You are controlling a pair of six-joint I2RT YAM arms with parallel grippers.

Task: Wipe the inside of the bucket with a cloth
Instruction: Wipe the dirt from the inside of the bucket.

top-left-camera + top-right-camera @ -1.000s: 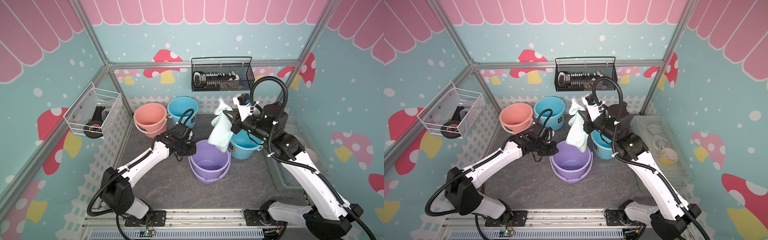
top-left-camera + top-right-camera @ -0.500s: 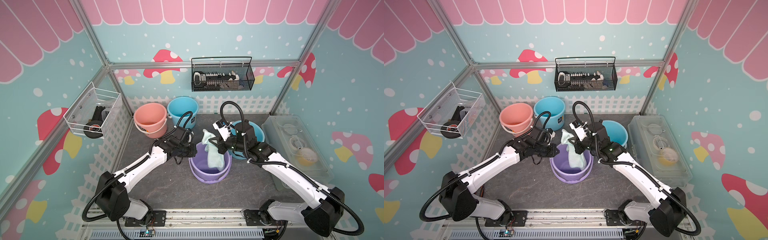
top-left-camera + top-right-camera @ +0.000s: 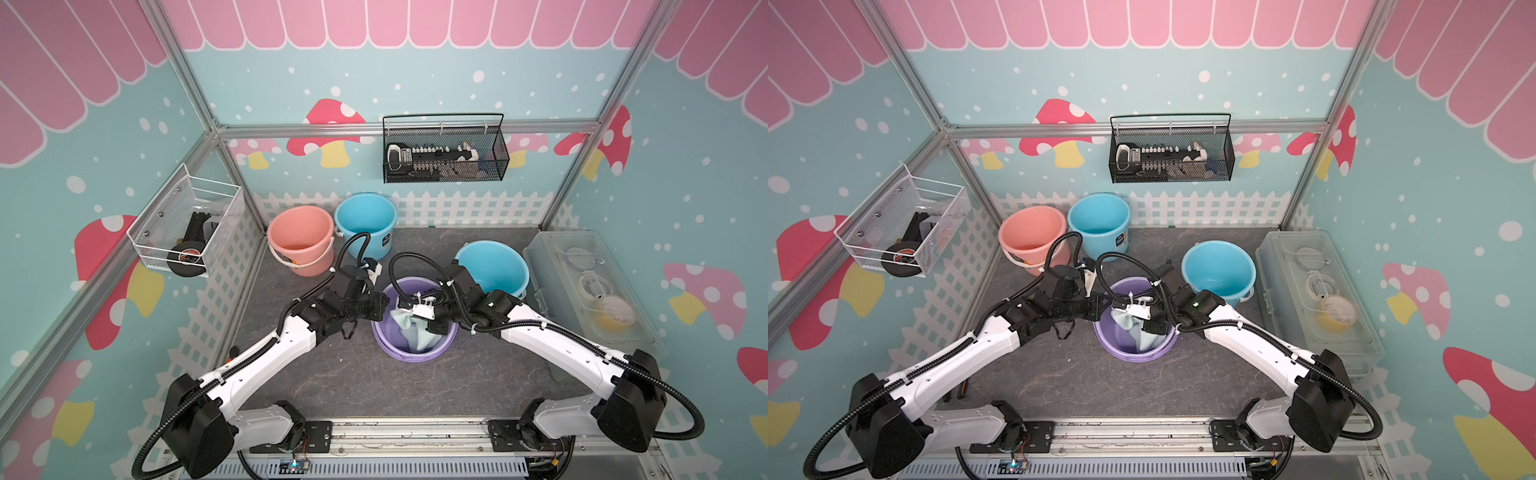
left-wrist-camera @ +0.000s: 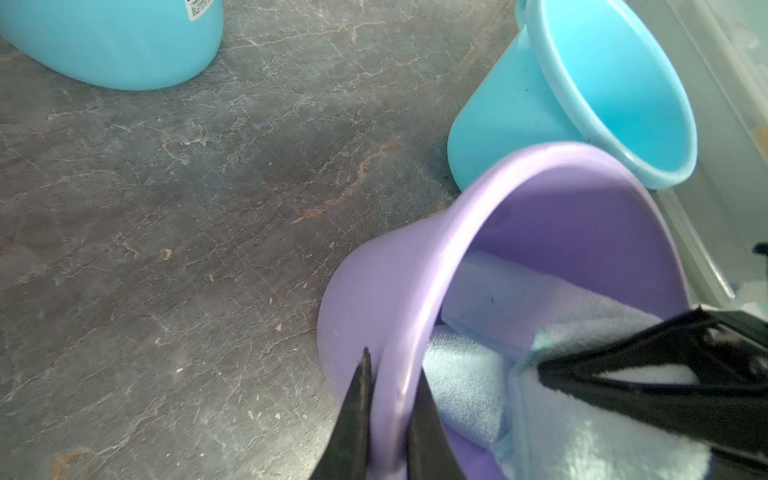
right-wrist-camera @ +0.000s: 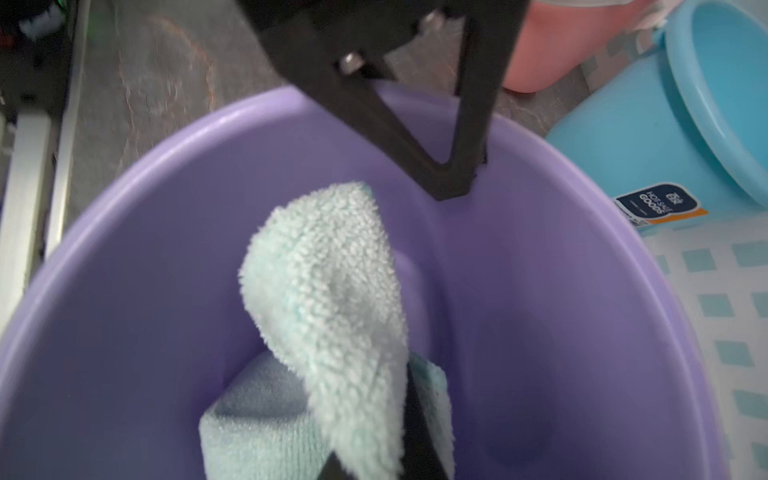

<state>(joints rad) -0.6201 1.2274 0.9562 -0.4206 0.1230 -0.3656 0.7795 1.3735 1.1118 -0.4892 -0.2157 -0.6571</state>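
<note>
A purple bucket point(image 3: 415, 354) point(image 3: 1133, 358) stands mid-floor. My left gripper point(image 3: 380, 309) point(image 4: 392, 374) is shut on its rim, one finger outside the wall point(image 4: 365, 291) and one inside. The pale mint-green cloth point(image 3: 417, 334) point(image 3: 1136, 330) point(image 5: 332, 291) hangs down inside the bucket point(image 5: 145, 249), and my right gripper point(image 3: 411, 319) point(image 5: 390, 457) is shut on it, reaching in from the right. The cloth's lower folds point(image 4: 469, 374) rest against the inner wall. In both top views the right fingertips are mostly hidden under the wrist.
A blue bucket point(image 3: 492, 270) stands just right of the purple one. A pink bucket point(image 3: 301, 237) and another blue bucket point(image 3: 365, 216) stand at the back left. A clear plastic box point(image 3: 590, 291) lines the right wall. Wire baskets point(image 3: 444, 153) point(image 3: 187, 224) hang on the walls.
My right arm has come down from a raised pose and carried the cloth into the purple bucket. The left gripper has stayed on the rim.
</note>
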